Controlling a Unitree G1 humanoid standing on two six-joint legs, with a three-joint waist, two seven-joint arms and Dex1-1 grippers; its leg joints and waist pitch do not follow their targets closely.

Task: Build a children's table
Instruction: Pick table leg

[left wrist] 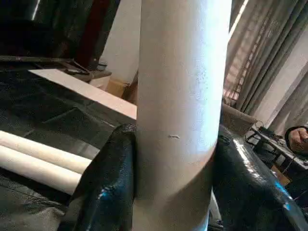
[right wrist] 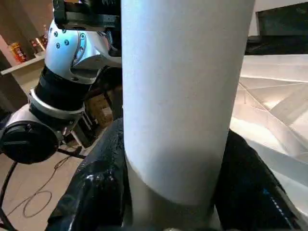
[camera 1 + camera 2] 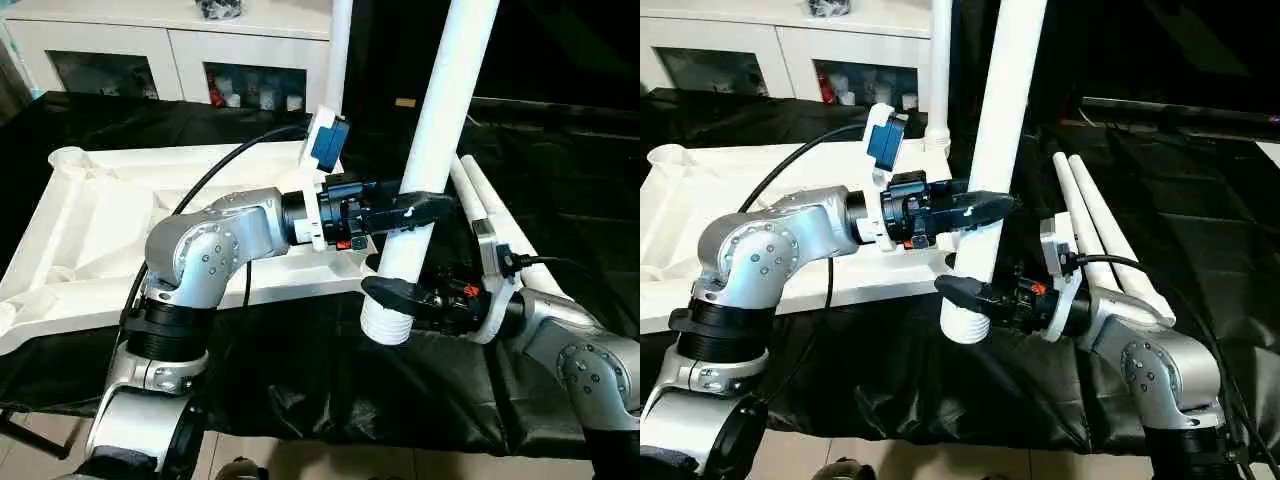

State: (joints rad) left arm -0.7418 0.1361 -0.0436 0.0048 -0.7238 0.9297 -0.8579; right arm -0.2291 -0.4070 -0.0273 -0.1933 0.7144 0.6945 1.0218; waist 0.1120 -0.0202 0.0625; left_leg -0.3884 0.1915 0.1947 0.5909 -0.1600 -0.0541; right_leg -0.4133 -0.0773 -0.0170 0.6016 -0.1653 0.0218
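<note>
The upright leg (image 3: 430, 150) is the main obstacle, rising steeply over the black-covered counter (image 3: 940, 390). The left gripper (image 3: 405, 212) blocks its left side with jaws around it; the right gripper (image 3: 400, 297) closes off the lower end just above the ribbed tip. Left of the leg, the table top (image 3: 90, 215) fills the counter, and a second leg (image 3: 939, 70) stands behind. Right of it, two spare legs (image 3: 1100, 230) lie side by side; beyond them the black cover lies open.
</note>
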